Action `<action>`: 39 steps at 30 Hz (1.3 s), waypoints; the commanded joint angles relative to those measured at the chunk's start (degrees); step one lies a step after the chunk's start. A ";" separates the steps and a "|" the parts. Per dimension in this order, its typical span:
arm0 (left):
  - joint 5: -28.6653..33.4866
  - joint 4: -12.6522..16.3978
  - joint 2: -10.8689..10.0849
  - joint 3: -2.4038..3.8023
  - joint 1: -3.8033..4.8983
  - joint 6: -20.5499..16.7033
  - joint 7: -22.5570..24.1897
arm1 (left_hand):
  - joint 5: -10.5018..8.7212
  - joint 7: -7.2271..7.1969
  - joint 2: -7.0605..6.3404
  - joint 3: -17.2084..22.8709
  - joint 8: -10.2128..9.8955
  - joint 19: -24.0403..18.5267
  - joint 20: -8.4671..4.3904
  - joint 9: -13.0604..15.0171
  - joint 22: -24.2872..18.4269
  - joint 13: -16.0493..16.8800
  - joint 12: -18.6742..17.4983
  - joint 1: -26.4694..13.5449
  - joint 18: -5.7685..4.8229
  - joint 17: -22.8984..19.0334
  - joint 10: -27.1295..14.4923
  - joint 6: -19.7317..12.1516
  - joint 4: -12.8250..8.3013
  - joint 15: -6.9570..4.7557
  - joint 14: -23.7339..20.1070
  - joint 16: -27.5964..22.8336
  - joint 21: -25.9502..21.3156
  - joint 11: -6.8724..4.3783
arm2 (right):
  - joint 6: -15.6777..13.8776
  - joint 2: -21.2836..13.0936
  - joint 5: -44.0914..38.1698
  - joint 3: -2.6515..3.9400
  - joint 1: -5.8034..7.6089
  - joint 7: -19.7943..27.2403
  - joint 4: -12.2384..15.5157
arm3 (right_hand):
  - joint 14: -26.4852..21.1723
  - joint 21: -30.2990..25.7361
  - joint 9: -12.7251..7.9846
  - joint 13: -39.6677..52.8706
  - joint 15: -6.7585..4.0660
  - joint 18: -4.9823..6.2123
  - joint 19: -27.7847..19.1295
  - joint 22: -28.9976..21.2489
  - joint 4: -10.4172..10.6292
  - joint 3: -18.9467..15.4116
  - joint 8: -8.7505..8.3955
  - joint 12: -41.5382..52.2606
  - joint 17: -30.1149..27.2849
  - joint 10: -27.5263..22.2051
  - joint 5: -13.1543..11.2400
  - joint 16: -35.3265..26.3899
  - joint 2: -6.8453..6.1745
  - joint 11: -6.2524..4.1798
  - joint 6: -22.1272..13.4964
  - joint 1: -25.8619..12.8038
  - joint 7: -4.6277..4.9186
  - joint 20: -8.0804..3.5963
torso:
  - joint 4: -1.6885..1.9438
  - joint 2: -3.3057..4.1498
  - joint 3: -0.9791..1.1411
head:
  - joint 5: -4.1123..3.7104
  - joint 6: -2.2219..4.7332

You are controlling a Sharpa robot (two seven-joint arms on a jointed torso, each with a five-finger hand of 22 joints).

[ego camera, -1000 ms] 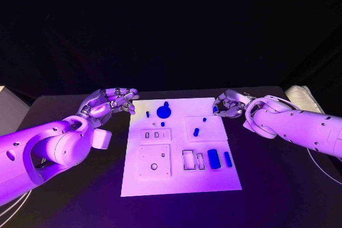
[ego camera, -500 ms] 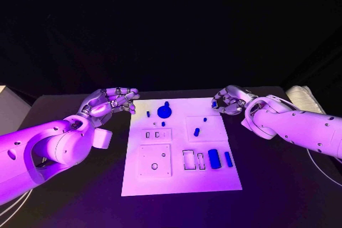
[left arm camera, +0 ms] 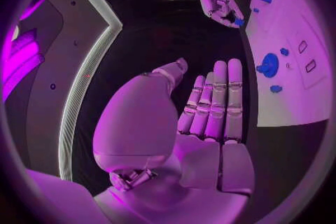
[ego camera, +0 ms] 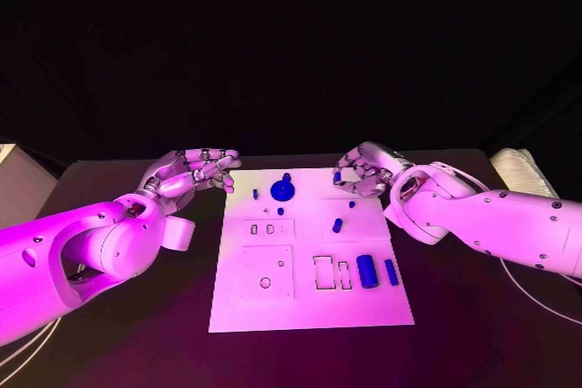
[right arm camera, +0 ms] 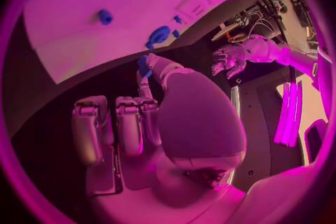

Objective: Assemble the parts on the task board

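Barely begun — parts (ego camera: 367,271) lay loose on the task board (ego camera: 309,312); right hand (ego camera: 362,171) pinched a small blue piece (right arm camera: 143,63), left hand (ego camera: 192,171) empty, fingers apart.

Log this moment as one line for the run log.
right hand: pinches small blue part over task board far edge | left hand: holds nothing, beside board | large blue cylinder: lying on board

Head camera looks down on the task board (ego camera: 310,308); both wrist cameras share it.
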 commanded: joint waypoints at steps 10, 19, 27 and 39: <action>-0.26 -0.37 0.71 0.05 0.08 1.14 -0.07 | 0.11 1.23 0.24 0.25 -0.06 -0.33 -0.07 -0.09 0.05 0.09 -0.19 -0.50 0.33 -0.05 -0.19 -0.34 -0.06 0.06 -0.33 0.36 0.29 0.19 | 0.37 6.91 -7.15 -0.45 -1.70 -13.18 4.76 | 5.98 0.25 2.26 15.10 -0.33 -0.82 5.99 15.09 -0.06 0.52 2.61 0.22 15.07 6.17 -0.28 0.21 0.20 -0.18 0.54 -0.73 -1.27 -0.25 | 0.14 -0.11 -0.19 | 0.45 -0.69; -0.27 -0.47 0.96 0.04 0.08 1.23 -0.24 | 0.11 1.21 0.22 0.27 -0.06 -0.39 -0.06 -0.09 0.08 0.09 -0.17 -0.50 0.33 -0.07 -0.16 -0.32 -0.09 0.06 -0.36 0.39 0.35 0.18 | 0.01 11.20 -11.62 -0.85 -3.85 -17.70 4.43 | 5.98 0.25 2.43 15.10 -0.25 -0.82 5.99 15.09 -0.06 0.55 2.92 0.22 15.07 6.17 -0.94 0.21 0.00 -0.12 0.39 -1.52 -1.24 -0.16 | 0.12 -0.09 -0.07 | 0.50 -0.95; -0.27 -0.50 0.98 0.04 0.08 1.23 -0.32 | 0.11 1.21 0.22 0.27 -0.06 -0.39 -0.06 -0.09 0.08 0.09 -0.17 -0.50 0.33 -0.07 -0.16 -0.32 -0.09 0.06 -0.36 0.39 0.35 0.18 | 0.30 13.20 -13.06 -1.02 -5.17 -19.14 3.65 | 5.98 0.25 2.50 15.10 -0.25 -0.82 5.99 15.09 0.05 0.54 3.06 0.22 15.07 6.17 -0.97 0.21 -0.09 -0.13 0.36 -2.02 -1.26 -0.15 | 0.19 -0.08 -0.01 | 0.68 -1.43; -0.27 -0.45 0.95 0.04 0.08 1.38 -0.46 | 0.11 1.21 0.21 0.29 -0.05 -0.47 -0.05 -0.08 0.12 0.10 -0.15 -0.52 0.34 -0.09 -0.15 -0.31 -0.11 0.06 -0.39 0.43 0.44 0.18 | 1.05 14.39 -14.28 -1.11 -5.71 -20.00 3.56 | 5.98 0.25 2.55 15.10 -0.26 -0.82 5.99 15.09 0.11 0.51 3.16 0.22 15.07 6.17 -0.97 0.21 -0.24 -0.14 0.29 -2.41 -1.28 -0.14 | 0.06 -0.07 -0.01 | 0.83 -1.79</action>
